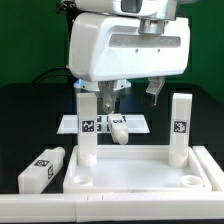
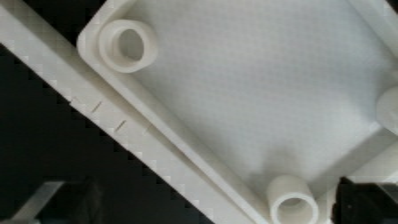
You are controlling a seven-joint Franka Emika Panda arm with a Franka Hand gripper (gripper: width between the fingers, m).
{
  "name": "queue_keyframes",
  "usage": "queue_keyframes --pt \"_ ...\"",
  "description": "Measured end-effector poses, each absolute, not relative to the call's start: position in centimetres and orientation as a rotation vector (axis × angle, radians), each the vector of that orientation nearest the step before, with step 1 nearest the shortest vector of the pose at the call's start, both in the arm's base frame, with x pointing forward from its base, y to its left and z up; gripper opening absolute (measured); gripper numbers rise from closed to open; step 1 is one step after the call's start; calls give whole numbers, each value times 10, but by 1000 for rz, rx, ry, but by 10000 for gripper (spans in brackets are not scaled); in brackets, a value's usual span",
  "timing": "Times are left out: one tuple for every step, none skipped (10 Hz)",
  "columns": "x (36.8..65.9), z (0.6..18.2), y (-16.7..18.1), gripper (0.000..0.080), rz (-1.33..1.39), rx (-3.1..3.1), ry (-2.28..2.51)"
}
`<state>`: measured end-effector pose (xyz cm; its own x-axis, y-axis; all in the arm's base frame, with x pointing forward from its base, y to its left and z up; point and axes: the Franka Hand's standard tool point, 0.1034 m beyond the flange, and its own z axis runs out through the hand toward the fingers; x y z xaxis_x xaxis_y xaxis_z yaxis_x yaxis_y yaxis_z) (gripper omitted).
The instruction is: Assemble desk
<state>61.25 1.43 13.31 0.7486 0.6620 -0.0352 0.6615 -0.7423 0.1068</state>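
End effector (image 1: 133,94) open wide, both fingers (image 1: 113,97) well apart w/ nothing between them. It hangs under the arm's big white housing (image 1: 130,45), top centre of the exterior view, above the far edge of the tabletop (image 1: 130,172).

Tabletop lies flat on the black table (image 1: 20,120), lower centre of frame, sockets facing up. Near-left socket (image 1: 78,181) and near-right socket (image 1: 190,182) both empty.

Left upright leg (image 1: 87,130) stands at the tabletop's far corner on the exterior view's left. Right upright leg (image 1: 180,130) stands at the far corner on the exterior view's right. Can't tell how firmly either is seated.

Third leg (image 1: 40,168) lies on its side on the table, just beside the tabletop, lower left of frame, tag up. Fourth leg (image 1: 118,130) lies behind the tabletop, centre frame, approx. below the end effector, by the marker board (image 1: 140,123).

Wrist view: tabletop surface (image 2: 249,100) fills most of the pic, two round sockets (image 2: 125,42) seen, a white bar (image 2: 125,120) along its edge, then black table (image 2: 27,120). End effector tips not clear there.
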Motion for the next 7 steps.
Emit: queue_keyframes --pt "611 134 15 649 7 2834 1072" --pt "598 143 17 649 6 2851 1048" --pt "573 156 20 649 6 2876 1020" --pt "551 168 20 649 13 2902 981" --pt "528 173 20 649 49 2926 930" --pt "515 167 20 649 77 2935 908" --pt "516 165 20 649 62 2935 913"
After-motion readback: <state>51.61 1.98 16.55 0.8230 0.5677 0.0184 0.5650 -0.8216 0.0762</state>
